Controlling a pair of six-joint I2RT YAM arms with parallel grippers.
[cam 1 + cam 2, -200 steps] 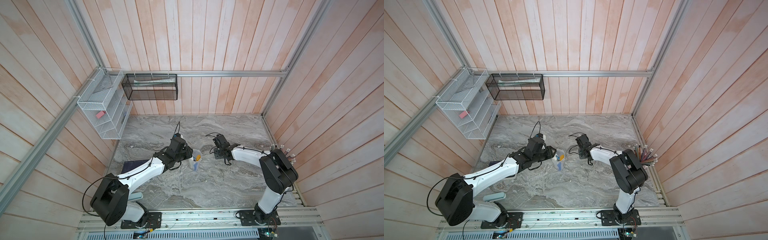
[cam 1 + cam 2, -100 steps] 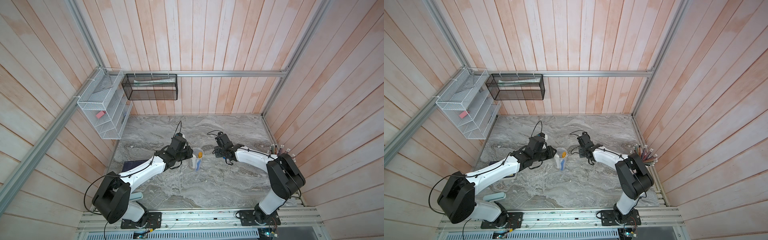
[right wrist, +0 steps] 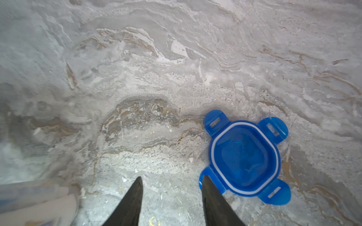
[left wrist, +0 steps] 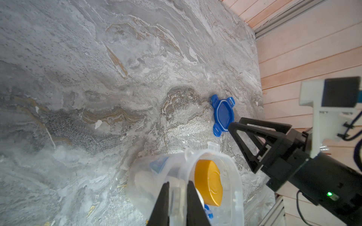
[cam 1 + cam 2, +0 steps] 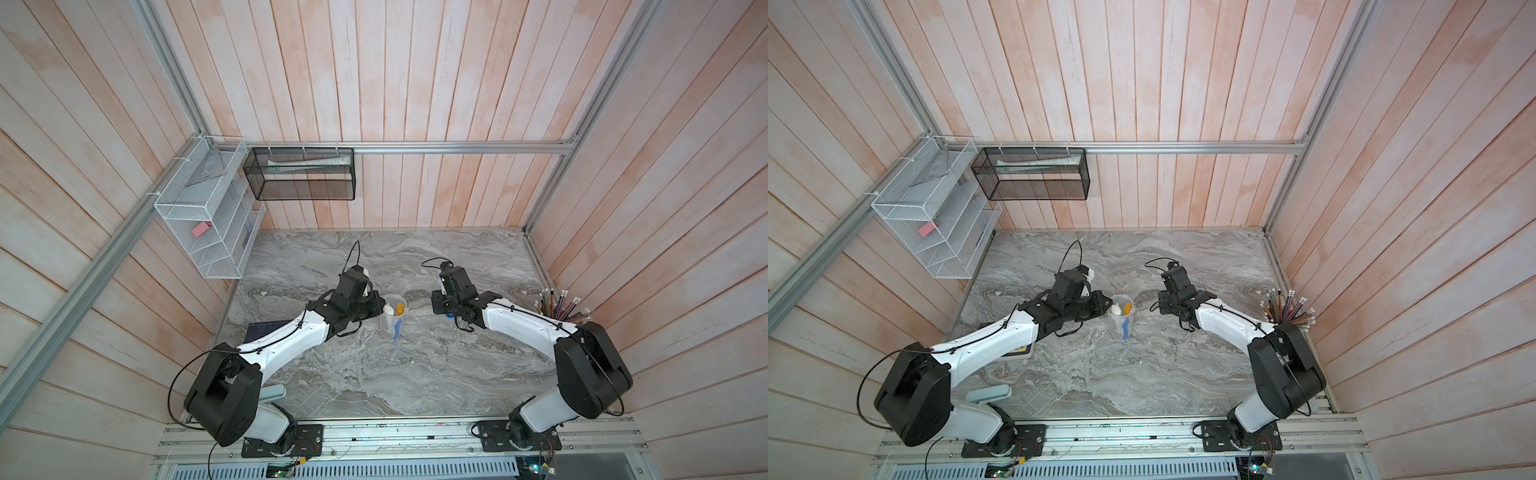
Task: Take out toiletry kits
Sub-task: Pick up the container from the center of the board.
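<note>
A clear plastic container (image 5: pixel 394 322) (image 4: pixel 237 187) stands upright mid-table in both top views. Inside it are the toiletry kits: a bottle with a yellow-orange cap (image 4: pixel 208 183) (image 5: pixel 400 308), a white bottle (image 5: pixel 388 310) and a blue toothbrush (image 5: pixel 397 329), all partly hidden by the wall. My left gripper (image 4: pixel 177 183) (image 5: pixel 380 309) is shut on the container's wall, one finger inside and one outside. My right gripper (image 3: pixel 170 178) (image 5: pixel 435 302) hangs open over bare table, right of the container and beside the blue lid (image 3: pixel 244 156) (image 4: pixel 223 115).
A cup of pencils (image 5: pixel 559 307) stands at the right wall. A white wire rack (image 5: pixel 208 224) and a black mesh basket (image 5: pixel 299 174) hang on the walls at the back left. A dark pad (image 5: pixel 262 330) lies under my left arm.
My left jaws have narrowed onto the container's wall. My right gripper has risen a little higher over the table.
</note>
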